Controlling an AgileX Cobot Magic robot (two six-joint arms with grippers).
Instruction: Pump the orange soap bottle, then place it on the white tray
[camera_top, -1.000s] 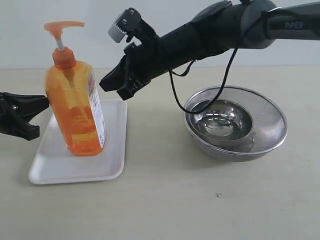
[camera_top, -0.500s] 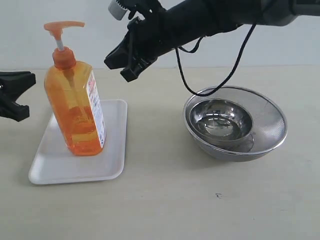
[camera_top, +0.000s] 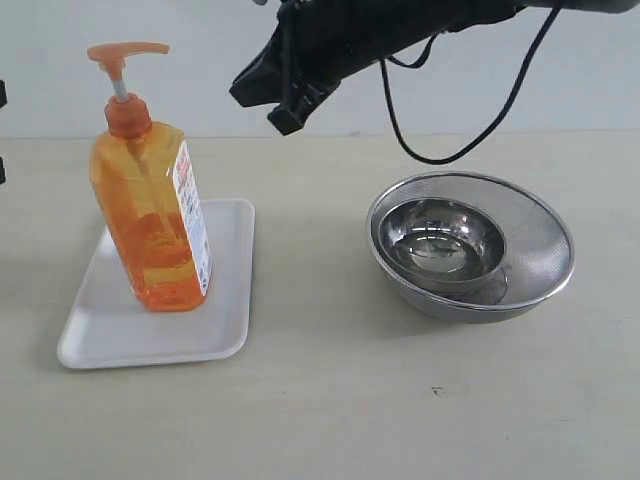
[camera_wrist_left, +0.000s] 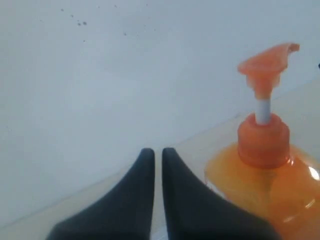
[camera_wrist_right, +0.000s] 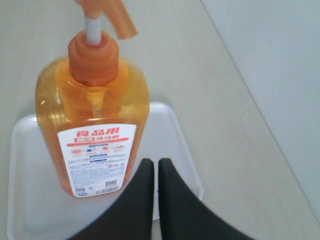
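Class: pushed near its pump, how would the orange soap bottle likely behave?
The orange soap bottle is tall on a small base, so it would probably tip. It looks fairly full, so likely heavy. Smooth plastic may slip.

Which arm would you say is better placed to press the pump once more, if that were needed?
The right, probably. The right gripper, shut, hangs about level with the pump, a short way from the bottle, which stands on the tray. The left gripper, also shut, is almost out of the outside view.
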